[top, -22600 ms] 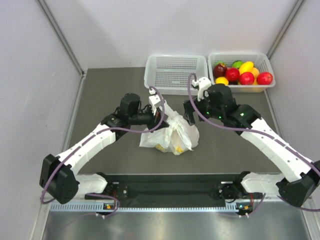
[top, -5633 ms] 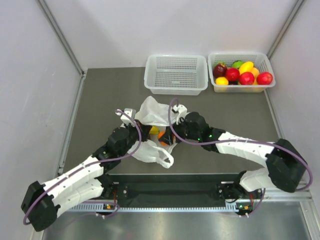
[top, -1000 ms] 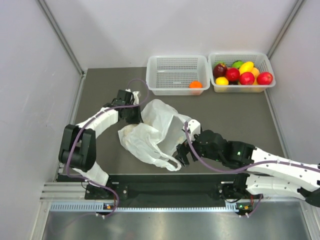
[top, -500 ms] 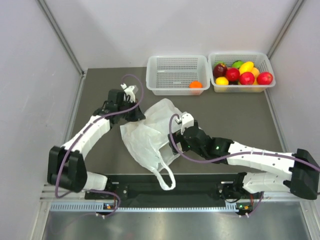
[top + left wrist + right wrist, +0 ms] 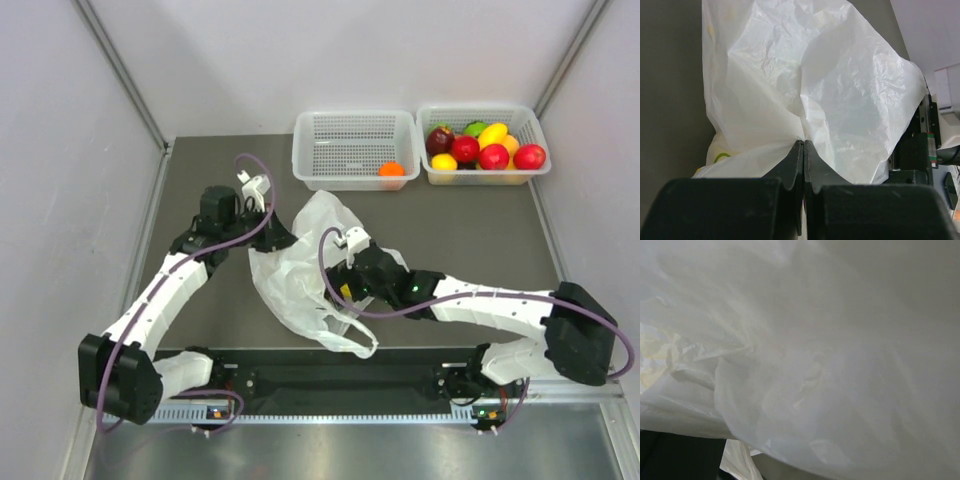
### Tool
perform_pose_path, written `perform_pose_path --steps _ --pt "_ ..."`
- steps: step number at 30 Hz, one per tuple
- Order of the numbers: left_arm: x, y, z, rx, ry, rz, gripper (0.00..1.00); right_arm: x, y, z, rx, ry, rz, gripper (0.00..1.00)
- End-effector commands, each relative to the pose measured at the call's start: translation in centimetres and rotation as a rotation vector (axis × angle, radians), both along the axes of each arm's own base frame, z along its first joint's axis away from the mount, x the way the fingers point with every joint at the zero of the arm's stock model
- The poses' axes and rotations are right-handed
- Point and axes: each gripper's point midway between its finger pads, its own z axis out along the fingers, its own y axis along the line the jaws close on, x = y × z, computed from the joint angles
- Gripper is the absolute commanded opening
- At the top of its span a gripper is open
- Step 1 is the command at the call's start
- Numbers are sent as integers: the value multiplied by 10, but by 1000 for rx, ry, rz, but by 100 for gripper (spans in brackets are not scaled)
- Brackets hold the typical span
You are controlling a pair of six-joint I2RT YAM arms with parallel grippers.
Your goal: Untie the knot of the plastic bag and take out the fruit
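Observation:
The white plastic bag point(image 5: 296, 272) lies crumpled and untied mid-table, one loop handle point(image 5: 352, 340) trailing toward the near edge. My left gripper point(image 5: 277, 238) is at the bag's upper left edge. In the left wrist view its jaws point(image 5: 803, 142) are shut on a pinch of the bag's film point(image 5: 840, 90). My right gripper point(image 5: 342, 286) reaches into the bag's right side; a small yellow patch shows at its tip. The bag's film point(image 5: 815, 365) fills the right wrist view and hides the fingers. A small orange fruit point(image 5: 391, 169) sits in the left basket. Other fruit is in the right basket.
Two white perforated baskets stand at the back: the left one point(image 5: 340, 145) holds the orange, and the right one point(image 5: 520, 125) holds a heap of red, yellow and green fruit. Grey walls close in on both sides. A black rail point(image 5: 330, 375) runs along the near edge.
My left gripper has shut on the bag's edge and pulled slightly left. The right gripper has moved down and left into the bag. The trailing handle has shifted right.

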Motion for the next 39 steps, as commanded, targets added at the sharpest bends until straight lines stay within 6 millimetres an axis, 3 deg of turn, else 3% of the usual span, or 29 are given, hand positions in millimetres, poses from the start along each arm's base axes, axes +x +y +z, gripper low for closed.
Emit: perform_pose_path --steps 1,6,13,15,18,19,23,28,29,32,36,37,39 --pt "-4 2 -9 9 -15 -5 0 12 19 7 18 -32 44 100" --pt "3 11 -34 75 19 45 0 25 21 -4 -15 -41 56 100" --pt "10 8 -44 77 35 42 0 32 35 -22 -12 -17 146 100" --pt "11 7 -46 74 43 39 0 38 38 -23 -3 -4 166 95" --pt "12 5 -46 68 44 30 0 43 43 -30 -7 20 198 79" --pt "12 5 -46 69 42 29 0 44 42 -36 -20 35 203 67" --pt "13 7 -45 78 32 33 0 46 42 -38 -39 45 222 41" --pt "15 9 -46 91 30 47 0 42 31 -28 -49 35 202 11" --pt "16 10 -46 95 31 56 0 42 27 -27 -50 34 183 0" --pt "21 15 -48 112 33 101 0 47 3 -12 -67 12 63 0" --pt "29 23 -49 133 23 165 0 35 -21 16 -35 2 -4 0" --pt "32 27 -48 144 16 197 0 28 -31 12 -61 34 -17 0" --pt "36 31 -47 151 12 234 0 20 -41 21 -58 35 -21 0"
